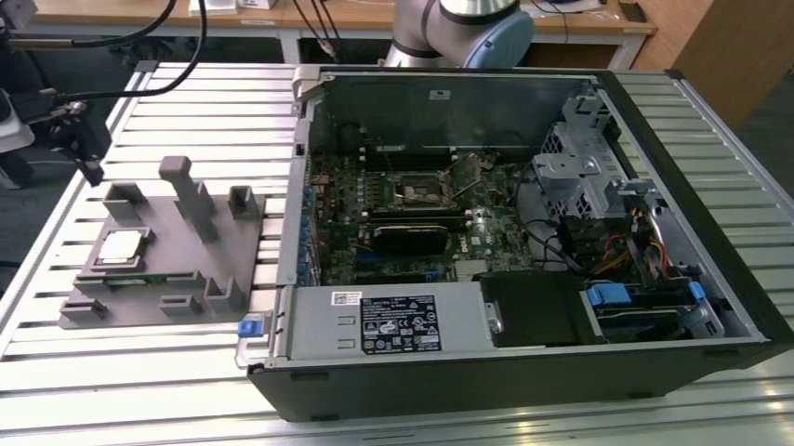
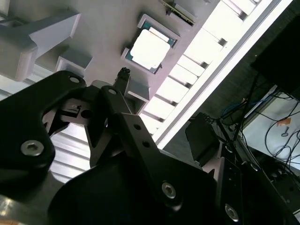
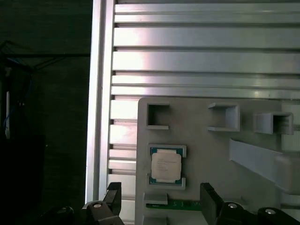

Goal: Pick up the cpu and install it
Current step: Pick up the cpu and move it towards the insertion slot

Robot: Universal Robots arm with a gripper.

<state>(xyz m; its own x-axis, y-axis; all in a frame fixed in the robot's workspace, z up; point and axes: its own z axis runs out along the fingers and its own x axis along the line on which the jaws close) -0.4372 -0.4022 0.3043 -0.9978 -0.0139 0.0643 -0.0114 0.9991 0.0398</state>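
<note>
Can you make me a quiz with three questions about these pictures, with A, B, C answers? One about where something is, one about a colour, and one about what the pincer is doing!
1. Where is the cpu?
A) in the grey fixture
B) on the floor
C) in the pincer

2. What colour is the memory stick?
A) red
B) green
C) yellow

3. The pincer is:
A) shut on the cpu
B) shut on the memory stick
C) open

Answers:
1 A, it lies in a pocket of the fixture.
2 B, it is a green strip beside the cpu.
3 C, its fingers stand apart and hold nothing.
</note>
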